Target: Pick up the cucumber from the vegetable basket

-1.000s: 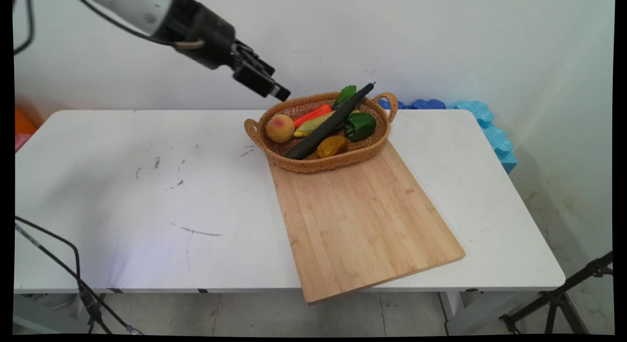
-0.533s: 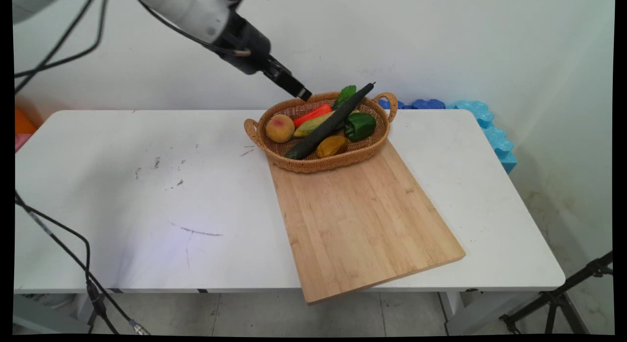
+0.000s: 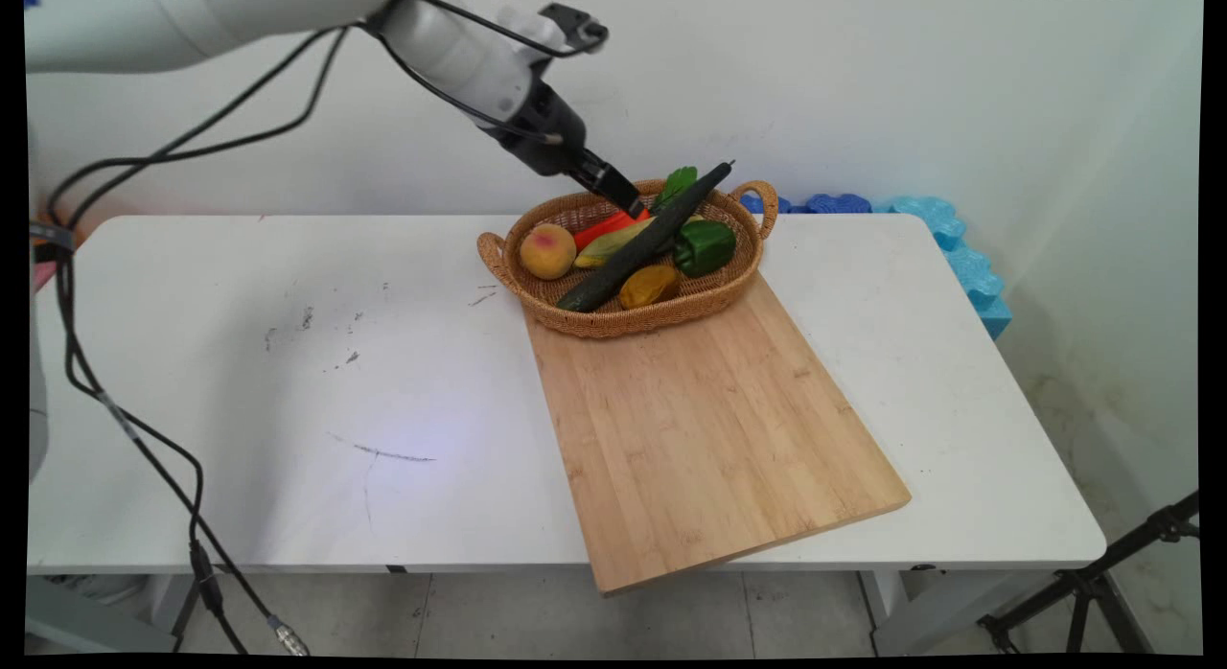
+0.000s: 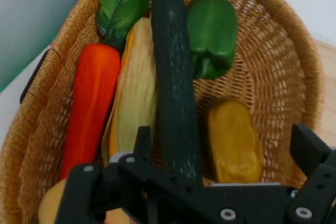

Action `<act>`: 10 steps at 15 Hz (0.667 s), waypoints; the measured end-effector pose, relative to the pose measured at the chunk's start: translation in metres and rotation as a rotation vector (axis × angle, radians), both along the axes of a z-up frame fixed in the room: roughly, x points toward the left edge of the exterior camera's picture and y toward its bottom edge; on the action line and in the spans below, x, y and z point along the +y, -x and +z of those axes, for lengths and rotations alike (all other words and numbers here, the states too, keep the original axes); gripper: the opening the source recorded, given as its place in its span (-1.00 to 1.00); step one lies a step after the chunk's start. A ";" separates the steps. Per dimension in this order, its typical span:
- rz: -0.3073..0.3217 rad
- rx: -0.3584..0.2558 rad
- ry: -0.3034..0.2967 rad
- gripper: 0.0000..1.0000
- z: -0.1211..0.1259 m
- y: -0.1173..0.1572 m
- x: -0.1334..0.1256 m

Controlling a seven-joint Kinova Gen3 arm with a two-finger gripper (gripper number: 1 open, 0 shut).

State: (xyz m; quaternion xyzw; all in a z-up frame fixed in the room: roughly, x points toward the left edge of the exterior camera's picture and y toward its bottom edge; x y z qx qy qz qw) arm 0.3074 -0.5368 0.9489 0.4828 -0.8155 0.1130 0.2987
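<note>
While the white arm reaches in from the upper left, its black hand has come down and to the right since a second ago. Back then it hung high over the tabletop, left of the basket. Now its tip is low over the back part of the oval woven brown basket, right at the long orange-red carrot.

In the hand view the hand is open, with one finger on the left and the other finger far to the right. Nothing is held between them. The long dark green cucumber runs up the middle between the fingers. The carrot lies at the left, and the pale yellow corn cob lies between the carrot and the cucumber. The shiny green bell pepper and the yellow-brown lumpy potato are on the other side of the cucumber.

A round pink and yellow peach sits at the left end of the basket. The basket stands on the far end of the light wooden cutting board, which lies on the white tabletop. Nothing in the basket has moved.
</note>
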 end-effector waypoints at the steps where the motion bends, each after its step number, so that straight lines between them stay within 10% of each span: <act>1: 0.011 -0.001 -0.008 1.00 -0.008 0.005 -0.008; 10: 0.068 -0.018 -0.049 1.00 -0.059 0.037 -0.050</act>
